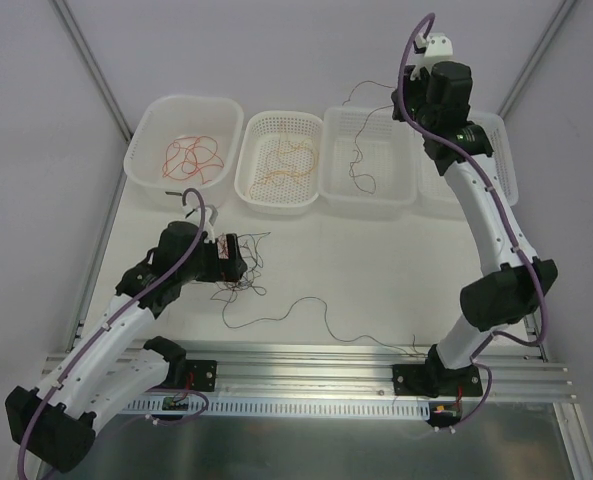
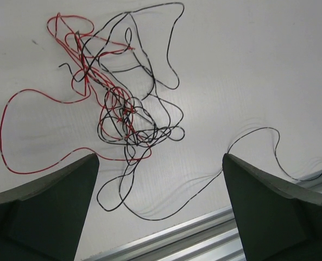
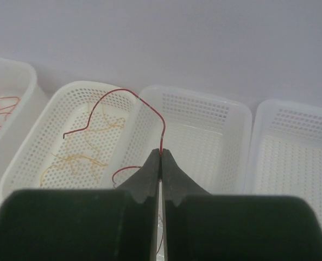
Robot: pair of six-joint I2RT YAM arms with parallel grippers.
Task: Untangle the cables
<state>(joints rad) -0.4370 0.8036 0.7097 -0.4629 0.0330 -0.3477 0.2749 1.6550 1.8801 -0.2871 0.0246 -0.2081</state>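
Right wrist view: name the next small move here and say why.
Probably open the right tool, dropping the dark red cable into the basket below: the strand hangs pinched over it, and red cables and orange cables lie in separate baskets to its left.

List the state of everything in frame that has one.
Left tool, open, above the tangle.
Right tool, shut on the dark red wire.
Dark red wire, pinched, hanging over third basket.
Tangle, red and black strands knotted together.
First basket, holds red wires.
Second basket, holds orange wires.
Fourth basket, no wires seen.
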